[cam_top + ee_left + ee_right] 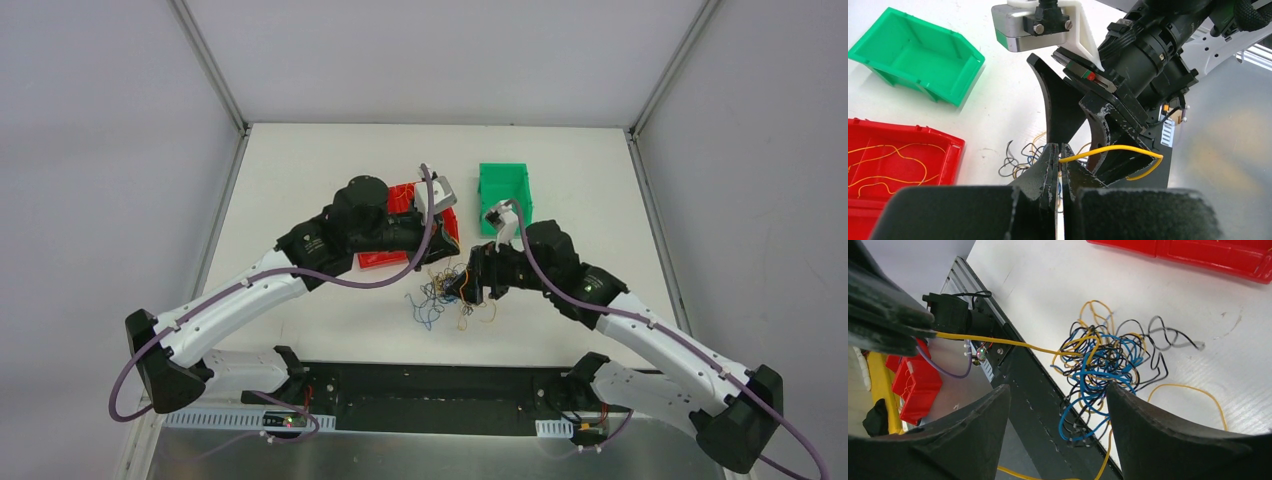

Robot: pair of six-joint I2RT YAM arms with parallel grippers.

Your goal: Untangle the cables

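Top view: cables [440,292] hang tangled above white table [300,160] between both arms, near red bin [385,260] & green bin [503,185]. Left wrist cam only: left gripper [1060,152] clamped on one yellow cable [1108,148]; yellow strands [893,165] inside red bin. Right wrist cam only: right gripper [1058,425] spread wide over tangle, gripping nothing.

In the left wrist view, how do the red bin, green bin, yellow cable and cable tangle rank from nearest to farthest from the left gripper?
1. Yellow cable: pinched in the left gripper, running right.
2. Cable tangle: hanging in the air just beyond it.
3. Red bin: lower left.
4. Green bin: far upper left.
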